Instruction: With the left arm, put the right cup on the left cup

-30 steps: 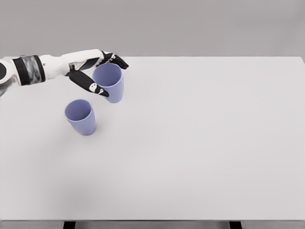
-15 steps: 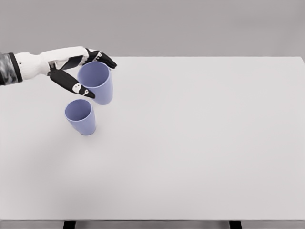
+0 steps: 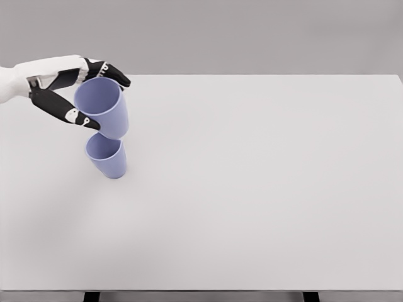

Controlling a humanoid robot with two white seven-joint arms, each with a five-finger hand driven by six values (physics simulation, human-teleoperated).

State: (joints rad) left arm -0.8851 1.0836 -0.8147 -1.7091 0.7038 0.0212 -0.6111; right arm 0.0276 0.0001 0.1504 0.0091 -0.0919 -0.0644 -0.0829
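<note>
A wide, pale grey table (image 3: 264, 189) fills most of the view. One lavender cup (image 3: 108, 160) stands upright on it near the left side, its mouth partly covered from above.

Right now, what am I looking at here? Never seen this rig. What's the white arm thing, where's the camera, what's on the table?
This is a simulator's render, not a real photo. The view comes from a camera on a humanoid robot's head, looking down at a white table.

The white arm coming in from the picture's left is the robot's left arm, ending in a five-finger left hand with dark fingers. Its right arm is not in view.

Two purple-blue cups are in the scene. The held cup is gripped near its rim by the left hand, thumb on one side and fingers on the other, and it is lifted off the table. The standing cup sits upright on the table just below it. In this view the held cup's base overlaps the standing cup's rim; whether they touch cannot be told.
</note>
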